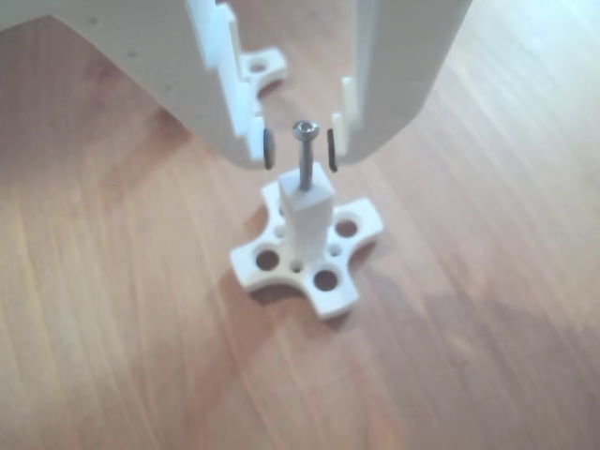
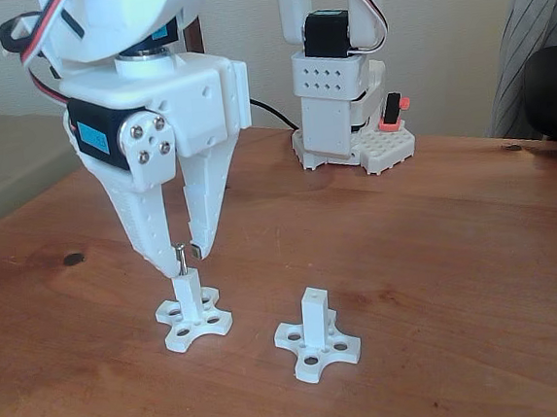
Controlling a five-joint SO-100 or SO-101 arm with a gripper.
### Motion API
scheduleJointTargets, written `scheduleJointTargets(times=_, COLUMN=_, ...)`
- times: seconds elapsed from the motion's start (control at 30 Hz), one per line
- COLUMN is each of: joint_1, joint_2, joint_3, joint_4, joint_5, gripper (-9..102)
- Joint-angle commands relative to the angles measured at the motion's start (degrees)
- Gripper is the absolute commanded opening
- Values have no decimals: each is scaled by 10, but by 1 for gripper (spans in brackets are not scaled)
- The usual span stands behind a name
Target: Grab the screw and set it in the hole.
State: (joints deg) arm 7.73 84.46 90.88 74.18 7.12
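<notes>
Your gripper [image 1: 300, 150] hangs with its jaws spread, a clear gap showing on either side of the screw [image 1: 305, 155] in the other view — neither pad touches the shank. The screw stands upright by itself, its tip sunk in the hole in the end face of the near post [image 1: 307, 211], its rounded head level with the fingertips. In the fixed view the gripper [image 2: 187, 255] straddles the same post [image 2: 190, 296], which stands toward the left front part of the wooden table [image 2: 458, 251]; the second post [image 2: 315, 315] stands apart to its right, its hole bare.

By the look of it, the setting step is done and you are past the release. The next move calls for a grip on the screw — close the jaws without drifting sideways, since a brush against the head could tip the screw out. Behind, the arm's base [image 2: 344, 115] sits near the table's far edge.
</notes>
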Motion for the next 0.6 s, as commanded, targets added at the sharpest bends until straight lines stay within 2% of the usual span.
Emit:
scheduleJointTargets(times=0.0, joint_1=-4, joint_2=28, joint_3=-55, joint_4=4, joint_5=2, gripper=6)
scheduleJointTargets(times=0.57, joint_1=4, joint_2=30, joint_3=-52, joint_4=3, joint_5=-4, gripper=6)
